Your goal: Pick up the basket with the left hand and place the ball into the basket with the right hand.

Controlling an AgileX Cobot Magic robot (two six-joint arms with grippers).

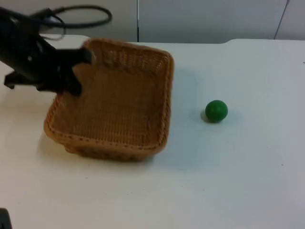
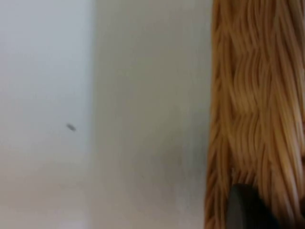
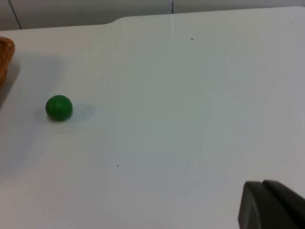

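Note:
A woven tan basket (image 1: 167, 90) is at the left of the table in the top view, and a soft shadow falls on the white surface along its right and front sides. My left gripper (image 1: 80, 72) is shut on the basket's left wall, one finger inside and one outside. The left wrist view has that wall (image 2: 257, 105) close up, with a black fingertip (image 2: 248, 210) against the weave. A green ball (image 1: 216, 110) rests on the table to the right of the basket, apart from it; it also appears as the ball (image 3: 59, 107) in the right wrist view. My right gripper (image 3: 271, 205) waits well away from the ball.
The white table (image 1: 238, 181) ends at a grey partition wall (image 1: 209, 19) behind the basket. A corner of the basket (image 3: 5, 52) edges into the right wrist view. Open table surface lies around the ball.

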